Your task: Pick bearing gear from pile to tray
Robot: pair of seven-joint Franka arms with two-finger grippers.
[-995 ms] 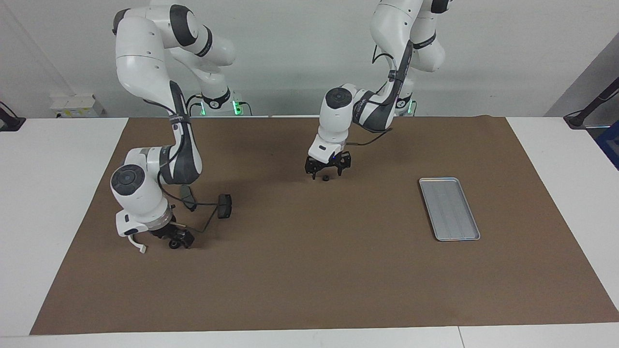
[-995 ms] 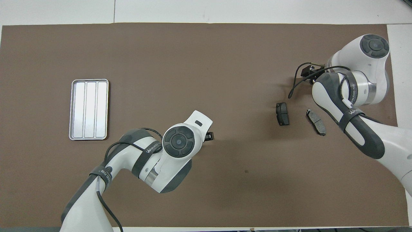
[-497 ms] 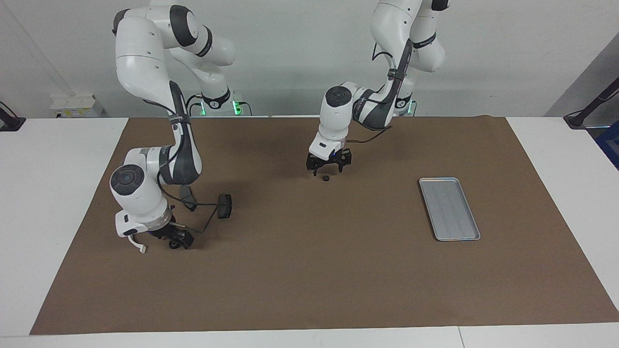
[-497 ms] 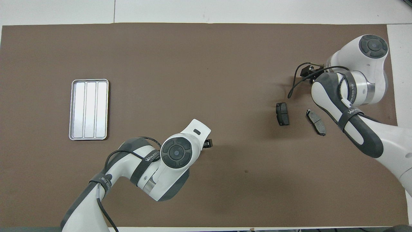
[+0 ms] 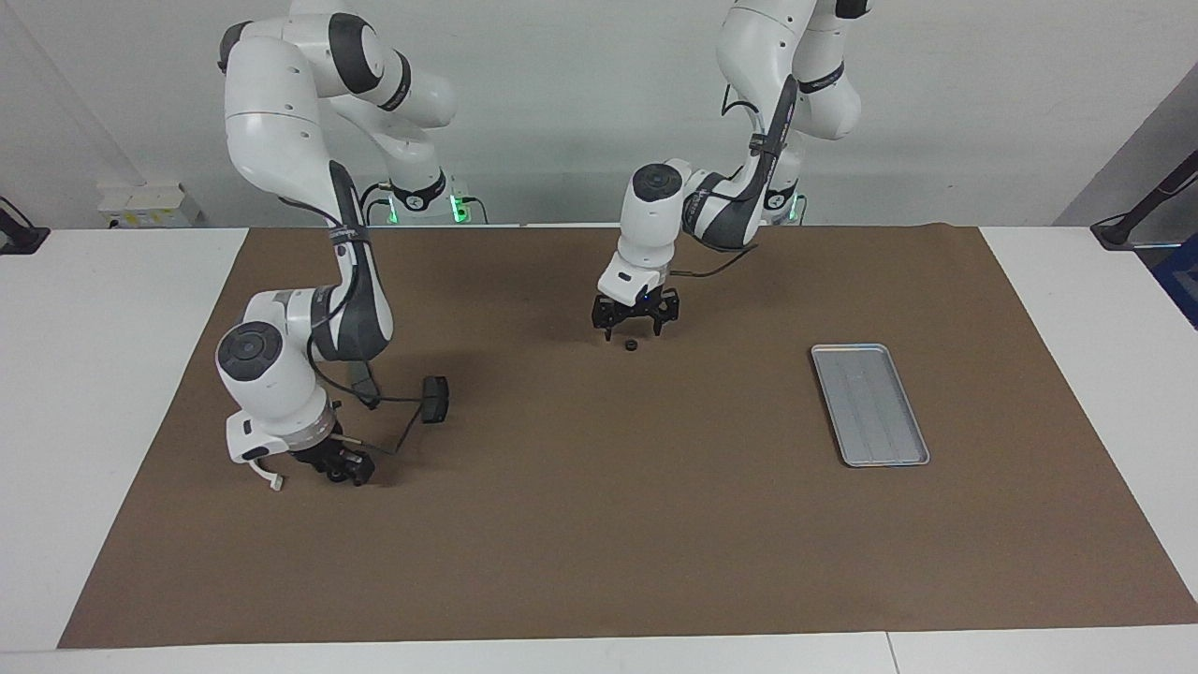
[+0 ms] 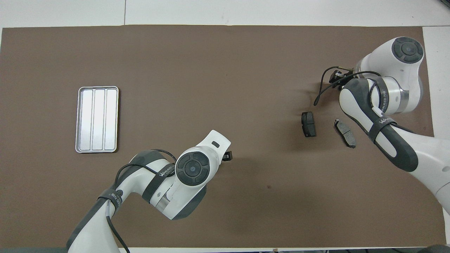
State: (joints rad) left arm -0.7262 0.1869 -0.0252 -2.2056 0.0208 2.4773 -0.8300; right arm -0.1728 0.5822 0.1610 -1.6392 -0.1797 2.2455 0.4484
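A small black ring, a bearing gear, lies on the brown mat in the middle of the table. My left gripper hangs open just above it, not touching. The hand hides that ring in the overhead view, where only the left gripper's tip shows. My right gripper is low over the pile at the right arm's end, its dark shape merging with a ring there. Two dark brake pads lie beside it, and a white arc lies by its wrist. The silver tray lies empty.
The brown mat covers most of the white table. A black cable loops from the right wrist past one brake pad. Bare mat stretches between the middle ring and the tray.
The left gripper has shifted slightly above the middle ring. The right wrist has shifted a little, and the ring that lay beside its gripper no longer shows apart from it.
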